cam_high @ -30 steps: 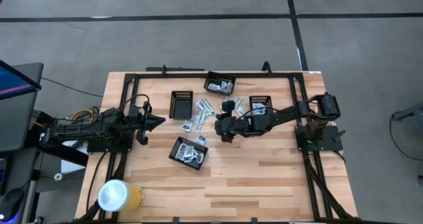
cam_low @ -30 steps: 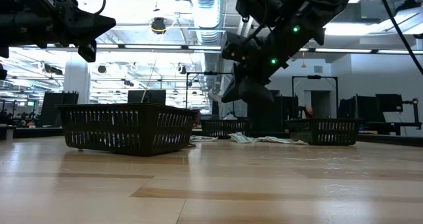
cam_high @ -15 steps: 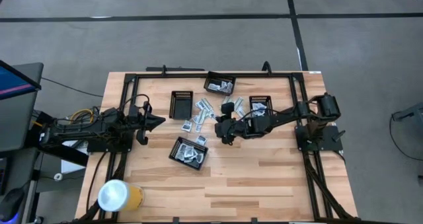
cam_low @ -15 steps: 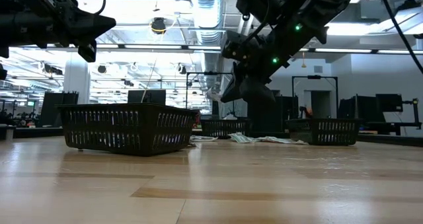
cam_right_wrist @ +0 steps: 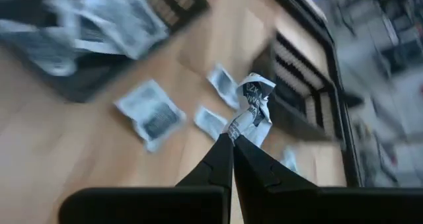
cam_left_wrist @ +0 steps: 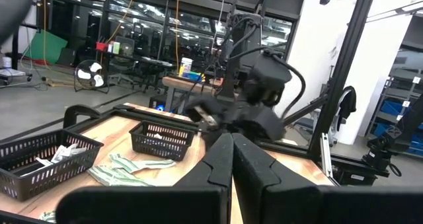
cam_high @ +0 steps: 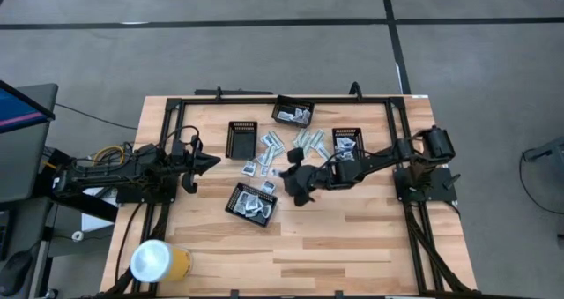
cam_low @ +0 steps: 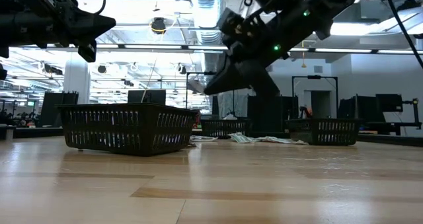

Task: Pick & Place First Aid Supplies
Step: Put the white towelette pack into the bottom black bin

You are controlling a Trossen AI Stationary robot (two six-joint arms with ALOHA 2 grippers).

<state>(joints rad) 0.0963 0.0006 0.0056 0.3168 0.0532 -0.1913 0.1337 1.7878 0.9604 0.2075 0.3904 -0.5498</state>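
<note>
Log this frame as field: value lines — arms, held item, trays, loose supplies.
right gripper: shut on a white packet, raised over mid-table
left gripper: shut, empty, waiting at the table's left side
trays: four black mesh trays; nearest tray holds packets
loose supplies: pale strips and sachets lying between the trays

The first aid supplies [cam_high: 295, 145] are small flat packets — squarish white sachets and slim pale green-white strips — lying loose on the table in a scatter just beside the tray at mid-back [cam_high: 242, 138]. More packets fill the near tray [cam_high: 253, 203], heaped at odd angles. One white sachet [cam_right_wrist: 254, 105] with dark print is off the wood — crumpled and pinched at its lower edge between the closed fingertips of the right gripper [cam_right_wrist: 231, 138], above several flat sachets on the table.
</note>
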